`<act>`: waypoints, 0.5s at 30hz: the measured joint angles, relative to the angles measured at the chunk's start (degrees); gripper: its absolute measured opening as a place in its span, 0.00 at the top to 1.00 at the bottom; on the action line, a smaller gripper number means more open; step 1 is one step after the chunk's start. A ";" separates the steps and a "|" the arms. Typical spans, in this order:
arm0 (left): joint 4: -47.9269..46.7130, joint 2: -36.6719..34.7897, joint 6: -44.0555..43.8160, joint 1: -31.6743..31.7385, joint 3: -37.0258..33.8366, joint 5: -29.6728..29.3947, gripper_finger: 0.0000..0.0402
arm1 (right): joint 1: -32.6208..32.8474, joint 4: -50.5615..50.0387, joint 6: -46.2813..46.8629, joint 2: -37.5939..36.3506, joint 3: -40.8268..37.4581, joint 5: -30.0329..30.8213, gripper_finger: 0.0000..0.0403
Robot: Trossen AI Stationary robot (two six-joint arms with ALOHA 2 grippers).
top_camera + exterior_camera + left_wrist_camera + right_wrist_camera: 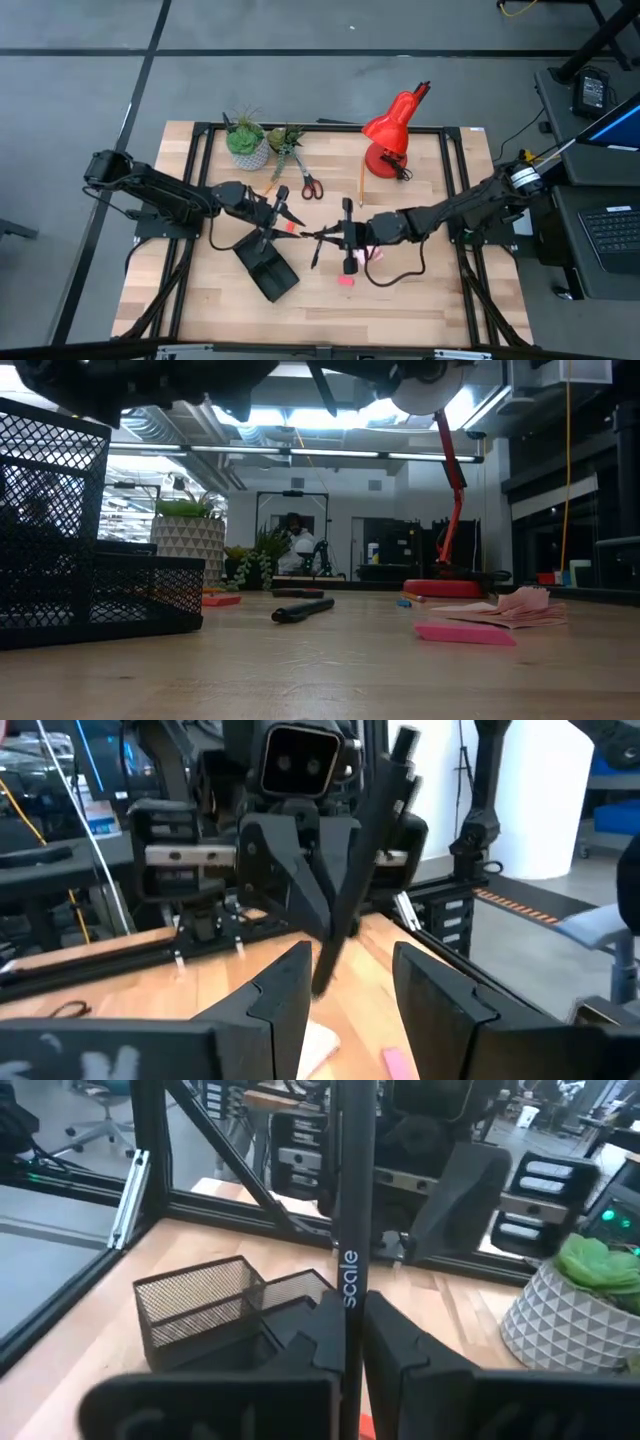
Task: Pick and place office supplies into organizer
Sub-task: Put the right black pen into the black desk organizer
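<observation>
Wooden tabletop (pixel 420 295) under you: your right gripper (pixel 352 1342) is clenched on a black pen (pixel 352 1200) standing upright between its fingers, your left gripper (pixel 345 990) gapes beyond, the mesh organizer (pixel 225 1305) just past the pen

Organizer (pixel 267 268) at table (pixel 420 300) centre-left; scissors (pixel 305 180) at its 12, lamp (pixel 390 135) at 1, sticky-note pad (pixel 372 254) at 3.

Bright ceiling strip lights (pixel 300 452) glare white across the room, the wooden table (pixel 420 290) evenly lit with faint shadows, while the close fingers (pixel 275 1010) go blurry.
</observation>
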 joint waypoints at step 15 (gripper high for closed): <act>-0.01 5.56 2.61 0.80 5.98 -0.39 0.66 | -2.16 0.33 -1.76 0.00 -0.04 -2.63 1.00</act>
